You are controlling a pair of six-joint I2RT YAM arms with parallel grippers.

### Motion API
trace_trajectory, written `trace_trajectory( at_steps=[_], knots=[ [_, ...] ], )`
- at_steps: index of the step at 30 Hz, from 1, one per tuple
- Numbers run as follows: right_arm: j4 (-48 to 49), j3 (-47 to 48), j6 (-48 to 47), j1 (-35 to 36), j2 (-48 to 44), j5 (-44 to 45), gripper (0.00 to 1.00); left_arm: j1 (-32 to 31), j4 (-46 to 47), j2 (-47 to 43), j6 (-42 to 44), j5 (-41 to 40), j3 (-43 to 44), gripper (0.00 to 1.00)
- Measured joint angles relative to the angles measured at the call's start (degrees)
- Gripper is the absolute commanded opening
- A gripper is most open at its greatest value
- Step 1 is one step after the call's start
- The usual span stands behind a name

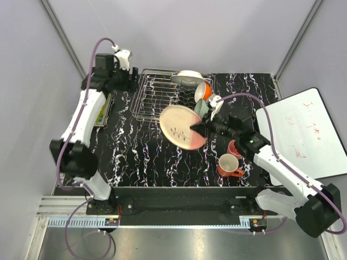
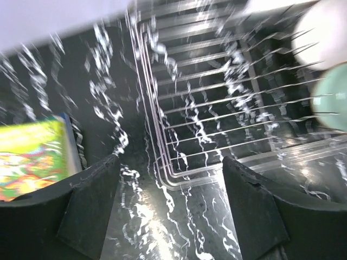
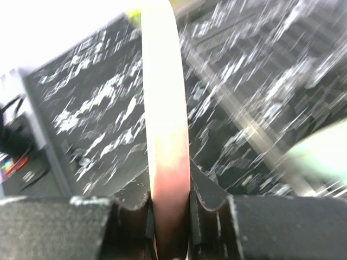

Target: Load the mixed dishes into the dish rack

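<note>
My right gripper [image 1: 199, 130] is shut on the rim of the peach-pink plate with a dark twig motif [image 1: 181, 127] and holds it tilted above the table by the dish rack's near right corner; the right wrist view shows the plate [image 3: 165, 108] edge-on between the jaws. The silver wire dish rack [image 1: 157, 93] holds a white plate [image 1: 189, 77], an orange bowl [image 1: 203, 90] and a pale green bowl [image 1: 201, 108] at its right end. The orange mug [image 1: 229, 166] and pink cup [image 1: 233, 148] stand on the table under my right arm. My left gripper [image 1: 130, 82] is open and empty by the rack's [image 2: 217, 97] left edge.
A green book [image 1: 102, 111] lies left of the rack, also in the left wrist view [image 2: 32, 149]. A whiteboard [image 1: 303, 132] lies at the table's right edge. The black marbled tabletop [image 1: 135, 154] stretches in front of the rack.
</note>
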Motion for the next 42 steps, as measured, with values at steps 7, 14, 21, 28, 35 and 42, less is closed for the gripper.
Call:
trace_trajectory(
  at_steps=[7, 14, 21, 28, 35, 42],
  knots=[
    [0.1, 11.3, -10.9, 0.0, 0.8, 6.1, 0.0, 0.1, 0.4, 17.6, -1.2, -2.7, 1.3, 0.75],
    [0.1, 17.1, -19.2, 0.0, 5.9, 10.8, 0.0, 1.9, 1.3, 23.9, -1.2, -5.3, 8.5, 0.73],
    [0.0, 19.3, -27.4, 0.0, 13.3, 16.3, 0.0, 2.4, 4.2, 23.6, 0.1, -4.9, 3.8, 0.64],
    [-0.2, 23.6, -33.4, -0.5, 20.3, 18.2, 0.0, 1.0, 3.1, 22.9, 2.4, -2.8, -7.0, 0.62],
    [-1.6, 26.9, -44.5, -0.8, 22.9, 17.2, 0.0, 0.3, 3.7, 15.9, 4.1, -1.2, -11.8, 0.64],
    [-9.8, 30.6, -56.5, -0.8, 24.6, 14.6, 0.0, -1.9, 6.4, 7.3, 5.9, -0.4, -21.7, 0.64]
  ],
)
